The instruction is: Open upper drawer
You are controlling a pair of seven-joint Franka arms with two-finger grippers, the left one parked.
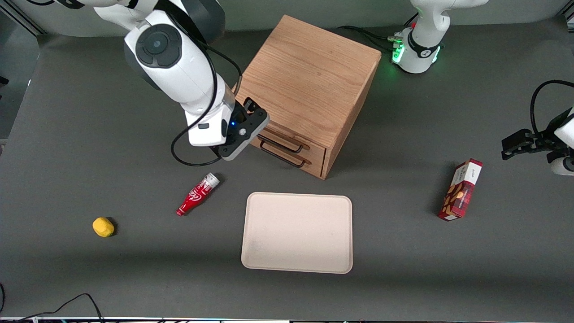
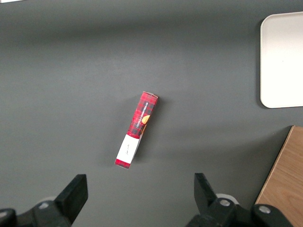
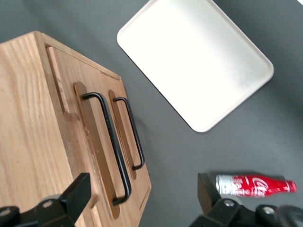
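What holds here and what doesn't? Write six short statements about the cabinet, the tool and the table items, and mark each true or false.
1. The upper drawer is shut. True.
2. The tool is clamped on the upper drawer's handle. False: it hangs open in front of the cabinet's drawers and is not closed on anything.
3. The red bottle stands upright on the tray. False: it lies on the table beside the tray.
4. The tray holds nothing. True.
5. The yellow lump sits in the lower drawer. False: it lies on the table, toward the working arm's end.
6. The red box lies toward the parked arm's end. True.
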